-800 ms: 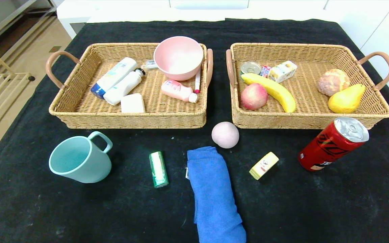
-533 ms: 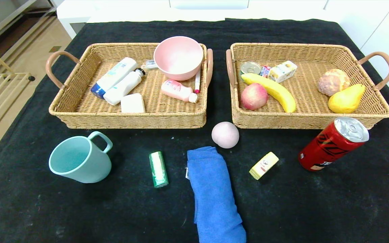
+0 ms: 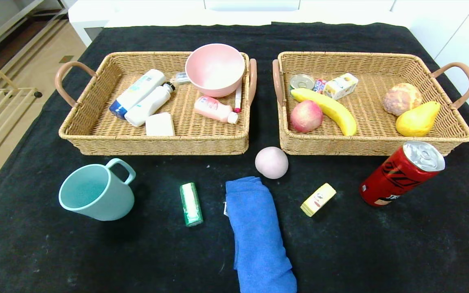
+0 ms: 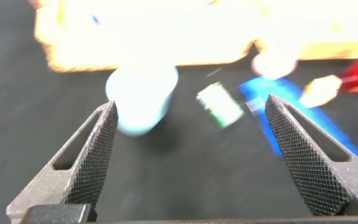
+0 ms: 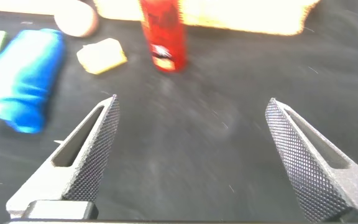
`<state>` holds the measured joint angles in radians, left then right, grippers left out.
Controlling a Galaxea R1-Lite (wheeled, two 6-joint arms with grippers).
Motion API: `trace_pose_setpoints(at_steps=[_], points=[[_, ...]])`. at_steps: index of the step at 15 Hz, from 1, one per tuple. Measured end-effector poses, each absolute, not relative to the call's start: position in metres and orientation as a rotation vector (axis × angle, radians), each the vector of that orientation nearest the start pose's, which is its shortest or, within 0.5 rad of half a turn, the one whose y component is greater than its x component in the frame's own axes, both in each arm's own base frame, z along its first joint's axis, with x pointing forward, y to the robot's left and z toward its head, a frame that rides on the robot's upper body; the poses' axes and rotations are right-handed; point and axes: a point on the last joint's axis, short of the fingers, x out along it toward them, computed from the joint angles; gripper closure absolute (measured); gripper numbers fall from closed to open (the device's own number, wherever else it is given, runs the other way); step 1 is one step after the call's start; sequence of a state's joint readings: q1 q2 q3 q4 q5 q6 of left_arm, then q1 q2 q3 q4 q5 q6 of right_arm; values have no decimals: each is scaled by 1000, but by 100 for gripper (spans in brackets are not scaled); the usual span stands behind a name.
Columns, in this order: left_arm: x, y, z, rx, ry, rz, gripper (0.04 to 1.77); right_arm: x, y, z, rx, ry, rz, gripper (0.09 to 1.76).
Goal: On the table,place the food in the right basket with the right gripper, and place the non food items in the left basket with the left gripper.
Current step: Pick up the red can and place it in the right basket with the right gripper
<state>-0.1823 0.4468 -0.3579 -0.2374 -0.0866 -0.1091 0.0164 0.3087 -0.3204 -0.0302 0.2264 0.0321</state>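
On the black table in front of the baskets lie a teal mug (image 3: 96,193), a green pack (image 3: 191,203), a rolled blue towel (image 3: 257,232), a pale pink round fruit (image 3: 271,162), a small yellow box (image 3: 318,199) and a red can (image 3: 401,173). The left basket (image 3: 153,146) holds bottles and a pink bowl. The right basket (image 3: 373,147) holds fruit and snacks. My left gripper (image 4: 190,106) hangs open above the cloth, short of the mug (image 4: 140,99) and green pack (image 4: 219,104). My right gripper (image 5: 192,102) is open over bare cloth, short of the can (image 5: 163,34) and yellow box (image 5: 101,55).
Both baskets have brown handles at their ends, and a narrow gap lies between them. The blue towel (image 5: 27,74) runs toward the table's near edge. Bare cloth lies near the front right. A floor and a wooden rack lie beyond the table's left side.
Nothing on the table has moved. A small dark part has come into the bottom left corner of the head view.
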Motion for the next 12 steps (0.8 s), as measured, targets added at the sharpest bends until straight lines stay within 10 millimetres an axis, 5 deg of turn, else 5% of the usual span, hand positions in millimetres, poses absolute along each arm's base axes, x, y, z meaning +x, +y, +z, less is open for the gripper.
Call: trace_pose_setpoints(at_steps=[4, 8, 12], points=[[52, -23, 242, -111, -48, -556, 9, 29, 9, 211, 26, 15, 388, 14], [88, -52, 238, -78, 110, -758, 9, 62, 23, 222, 27, 58, 515, 14], [100, -83, 232, -43, 207, -917, 9, 75, 39, 215, 5, 134, 532, 14]])
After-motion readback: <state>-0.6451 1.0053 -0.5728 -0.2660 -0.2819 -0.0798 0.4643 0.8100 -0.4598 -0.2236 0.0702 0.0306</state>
